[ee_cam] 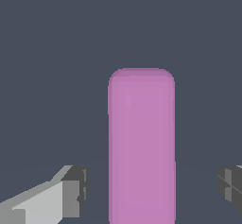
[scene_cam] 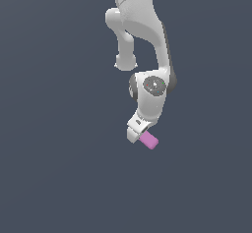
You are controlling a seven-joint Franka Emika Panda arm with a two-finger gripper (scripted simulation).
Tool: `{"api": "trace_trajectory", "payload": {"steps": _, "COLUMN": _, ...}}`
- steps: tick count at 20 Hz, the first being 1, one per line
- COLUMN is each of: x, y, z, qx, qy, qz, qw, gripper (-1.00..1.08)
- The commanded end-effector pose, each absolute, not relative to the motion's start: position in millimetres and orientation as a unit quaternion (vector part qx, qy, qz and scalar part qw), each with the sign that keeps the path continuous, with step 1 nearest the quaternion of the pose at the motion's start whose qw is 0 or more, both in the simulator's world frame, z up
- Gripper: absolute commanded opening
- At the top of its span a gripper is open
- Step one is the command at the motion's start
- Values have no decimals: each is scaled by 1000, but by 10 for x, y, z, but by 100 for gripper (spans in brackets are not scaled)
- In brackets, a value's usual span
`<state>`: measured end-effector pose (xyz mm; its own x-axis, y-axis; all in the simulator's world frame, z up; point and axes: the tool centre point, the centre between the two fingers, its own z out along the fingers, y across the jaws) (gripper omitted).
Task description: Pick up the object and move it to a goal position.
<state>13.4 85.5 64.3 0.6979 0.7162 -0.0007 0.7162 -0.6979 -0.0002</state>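
Wrist view shows the pink-purple block (ee_cam: pixel 142 145) lying lengthwise between the two fingers (ee_cam: pixel 71 190) of the hand (ee_cam: pixel 151 190), which stand wide apart with clear gaps on both sides of it, so nothing is gripped yet. In the exterior view the hand (scene_cam: pixel 137 134) is low over the plain dark worktop (scene_cam: pixel 49 178), with the block (scene_cam: pixel 149 140) just beside its tip, well away from any worktop edge that can be seen (no edge or goal marker shows in either view). The block looks rigid and light, with a matte face that should give fair friction; its rounded edges could let it roll or squirt out if pinched near an end. The sound hold, I judge, is across the two long sides at mid-length, fingers square to them, closing after the hand is fully down around it.
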Motion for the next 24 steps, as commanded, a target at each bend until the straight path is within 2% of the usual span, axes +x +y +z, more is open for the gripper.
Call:
{"api": "trace_trajectory", "payload": {"steps": 1, "x": 134, "y": 855, "z": 643, "qx": 921, "qy": 389, "qz": 0, "qw": 0, "gripper": 100}}
{"api": "trace_trajectory", "payload": {"steps": 18, "x": 135, "y": 859, "z": 137, "qx": 920, "qy": 391, "qz": 0, "qw": 0, "gripper": 100}}
{"api": "trace_trajectory", "payload": {"steps": 19, "x": 135, "y": 859, "z": 137, "qx": 920, "qy": 391, "qz": 0, "qw": 0, "gripper": -100}}
{"api": "trace_trajectory", "payload": {"steps": 24, "x": 135, "y": 859, "z": 137, "qx": 920, "qy": 391, "qz": 0, "qw": 0, "gripper": -100}}
